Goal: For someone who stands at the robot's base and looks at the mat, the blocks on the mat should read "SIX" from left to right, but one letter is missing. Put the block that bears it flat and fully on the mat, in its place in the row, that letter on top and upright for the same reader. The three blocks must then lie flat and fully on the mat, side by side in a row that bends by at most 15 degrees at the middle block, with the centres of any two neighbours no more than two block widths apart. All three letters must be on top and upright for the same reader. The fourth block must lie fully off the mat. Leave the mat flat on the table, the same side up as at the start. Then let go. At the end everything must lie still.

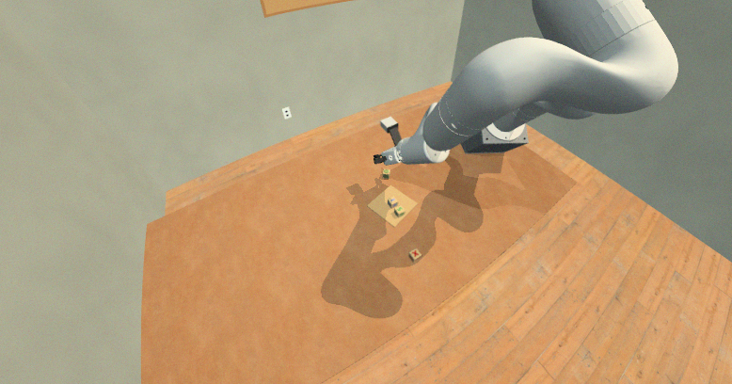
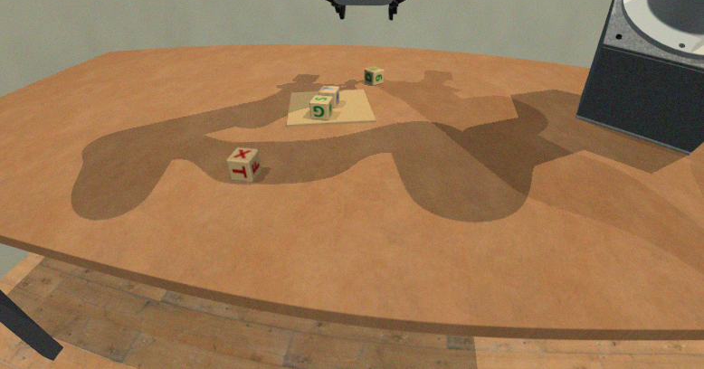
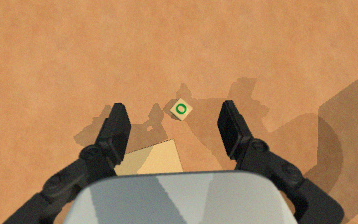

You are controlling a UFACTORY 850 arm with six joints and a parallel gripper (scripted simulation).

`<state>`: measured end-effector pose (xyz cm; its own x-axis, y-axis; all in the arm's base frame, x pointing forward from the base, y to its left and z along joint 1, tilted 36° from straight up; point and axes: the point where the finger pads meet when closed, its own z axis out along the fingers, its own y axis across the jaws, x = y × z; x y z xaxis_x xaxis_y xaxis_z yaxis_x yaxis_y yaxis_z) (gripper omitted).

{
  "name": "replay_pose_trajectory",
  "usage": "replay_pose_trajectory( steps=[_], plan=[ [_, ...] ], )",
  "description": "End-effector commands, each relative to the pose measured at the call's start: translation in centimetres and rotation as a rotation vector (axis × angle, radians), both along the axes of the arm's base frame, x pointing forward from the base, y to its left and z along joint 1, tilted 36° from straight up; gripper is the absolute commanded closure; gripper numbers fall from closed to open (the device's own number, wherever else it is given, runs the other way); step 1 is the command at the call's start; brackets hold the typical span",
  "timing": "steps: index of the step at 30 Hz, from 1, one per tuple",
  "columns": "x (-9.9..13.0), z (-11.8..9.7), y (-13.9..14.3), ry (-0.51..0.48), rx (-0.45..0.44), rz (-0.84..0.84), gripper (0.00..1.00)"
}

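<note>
Gripper (image 3: 174, 125) wide open and empty, hanging high above the O block (image 3: 181, 109) just off the mat (image 2: 354, 110), while the X block (image 2: 242, 164) sits well apart, toward the table's (image 2: 147, 228) front edge.

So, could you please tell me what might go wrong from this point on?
1. The open, empty gripper hovers high above the green O block, not the red X block that SIX needs; picking the O would spell the wrong word.
2. The S block and the I block sit close together on the mat, so setting the X down beside the I could knock it out of line.
3. The X block lies far from the mat, so the carry is long.
</note>
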<state>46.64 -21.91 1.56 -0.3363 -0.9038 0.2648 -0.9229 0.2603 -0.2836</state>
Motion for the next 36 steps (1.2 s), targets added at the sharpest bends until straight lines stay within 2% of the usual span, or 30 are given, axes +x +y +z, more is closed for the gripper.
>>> replay_pose_trajectory(
  steps=[1, 7, 36],
  plan=[
    [-0.4, -0.6, -0.6, -0.017, 0.006, 0.005, 0.00],
    [-1.5, -1.9, -1.2, -0.022, 0.023, 0.007, 0.00],
    [-1.5, -1.9, -1.2, -0.022, 0.023, 0.007, 0.00]
  ],
)
